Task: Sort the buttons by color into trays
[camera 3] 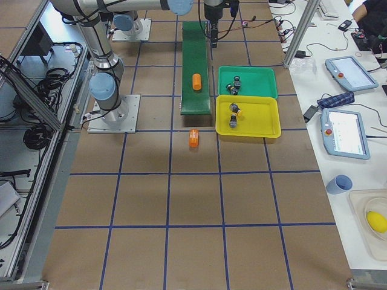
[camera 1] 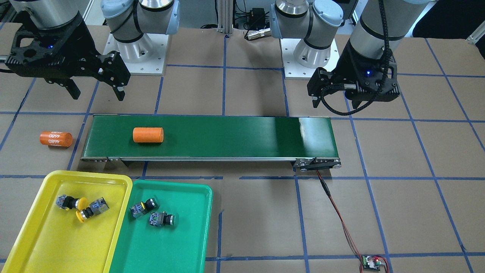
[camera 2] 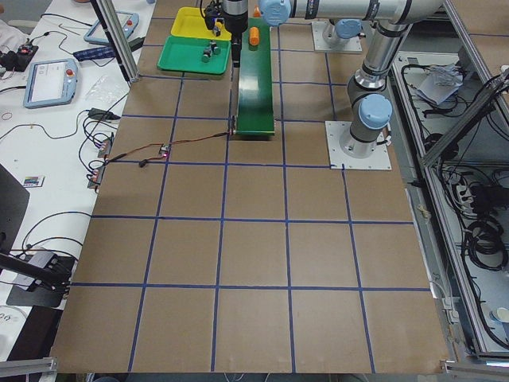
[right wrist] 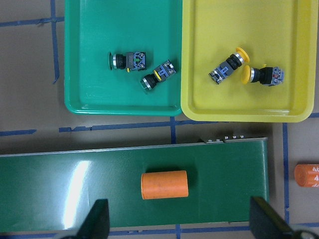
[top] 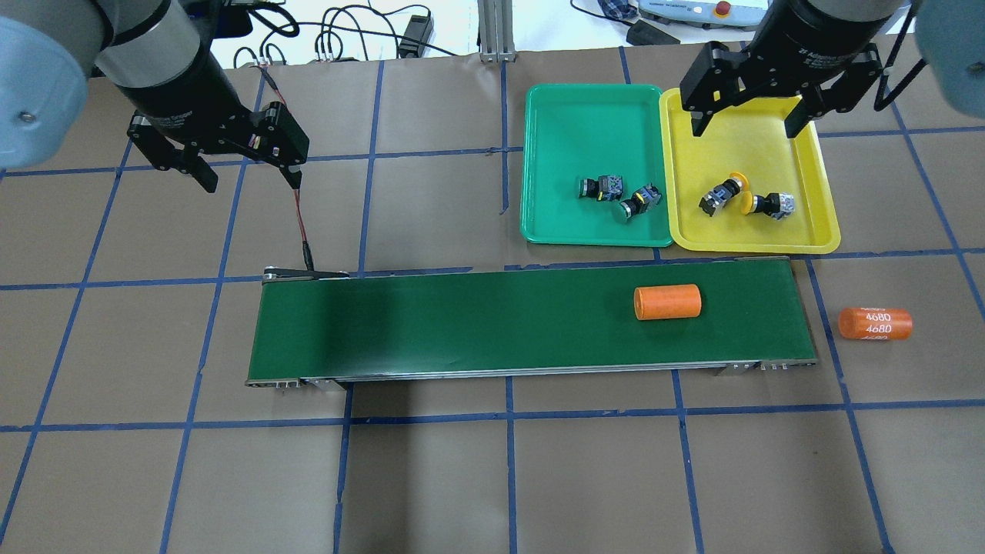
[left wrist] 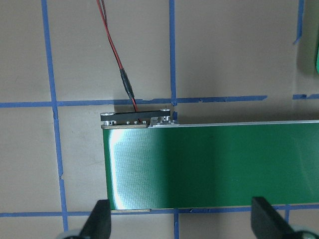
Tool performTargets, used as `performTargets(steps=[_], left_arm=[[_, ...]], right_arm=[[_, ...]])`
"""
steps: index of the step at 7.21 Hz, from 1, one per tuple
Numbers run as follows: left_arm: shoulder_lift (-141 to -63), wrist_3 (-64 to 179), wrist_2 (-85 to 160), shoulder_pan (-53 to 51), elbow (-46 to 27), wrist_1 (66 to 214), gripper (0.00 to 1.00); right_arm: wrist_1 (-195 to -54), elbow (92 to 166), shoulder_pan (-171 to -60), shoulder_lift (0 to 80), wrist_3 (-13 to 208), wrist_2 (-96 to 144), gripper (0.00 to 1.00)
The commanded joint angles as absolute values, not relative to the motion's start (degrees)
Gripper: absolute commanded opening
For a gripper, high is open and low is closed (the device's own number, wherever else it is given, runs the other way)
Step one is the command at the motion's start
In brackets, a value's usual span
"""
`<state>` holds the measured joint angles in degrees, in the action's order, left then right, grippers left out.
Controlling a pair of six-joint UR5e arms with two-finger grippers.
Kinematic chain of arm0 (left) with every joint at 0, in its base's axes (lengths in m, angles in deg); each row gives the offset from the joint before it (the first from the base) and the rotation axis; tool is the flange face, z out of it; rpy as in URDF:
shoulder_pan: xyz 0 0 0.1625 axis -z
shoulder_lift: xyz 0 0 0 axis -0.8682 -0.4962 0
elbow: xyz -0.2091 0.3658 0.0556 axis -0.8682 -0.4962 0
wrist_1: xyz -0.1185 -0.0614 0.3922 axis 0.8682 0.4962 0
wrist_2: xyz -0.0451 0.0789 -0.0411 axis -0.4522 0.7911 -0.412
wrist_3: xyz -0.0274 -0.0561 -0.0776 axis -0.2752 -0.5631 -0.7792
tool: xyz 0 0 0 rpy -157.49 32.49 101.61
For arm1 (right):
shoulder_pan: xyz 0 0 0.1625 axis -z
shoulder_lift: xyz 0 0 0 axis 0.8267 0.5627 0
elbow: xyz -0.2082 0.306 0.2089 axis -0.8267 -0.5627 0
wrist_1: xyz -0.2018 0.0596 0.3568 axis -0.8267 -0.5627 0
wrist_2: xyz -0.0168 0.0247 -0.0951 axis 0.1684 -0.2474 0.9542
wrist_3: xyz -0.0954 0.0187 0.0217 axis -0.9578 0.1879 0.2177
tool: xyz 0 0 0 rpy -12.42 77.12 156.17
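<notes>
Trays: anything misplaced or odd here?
Trays look sorted: two yellow-capped buttons in the yellow tray, two green-capped buttons in the green tray. Only oddity: one orange cylinder lies on the table beyond the conveyor belt; the other cylinder sits on it.

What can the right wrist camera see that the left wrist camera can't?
Only the right wrist camera: two green buttons in the green tray, two yellow buttons in the yellow tray, one orange cylinder on the conveyor belt and a second orange cylinder on the table. Only the left wrist camera: the belt's end with its red and black wire. Both: the green conveyor belt and the taped brown table.
</notes>
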<state>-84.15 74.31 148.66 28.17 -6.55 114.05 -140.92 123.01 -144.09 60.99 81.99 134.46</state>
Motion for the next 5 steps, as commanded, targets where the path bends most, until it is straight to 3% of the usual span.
performTargets(steps=[1, 5], left_arm=[[-84.16, 74.31, 148.60, 28.17, -6.56, 114.05, 1.00], [-83.54, 74.31, 148.60, 28.17, -6.91, 113.96, 1.00]], right_arm=[[-140.96, 123.04, -144.09, 60.99, 81.99, 134.48, 1.00], [-140.96, 123.04, -144.09, 60.99, 81.99, 134.48, 1.00]])
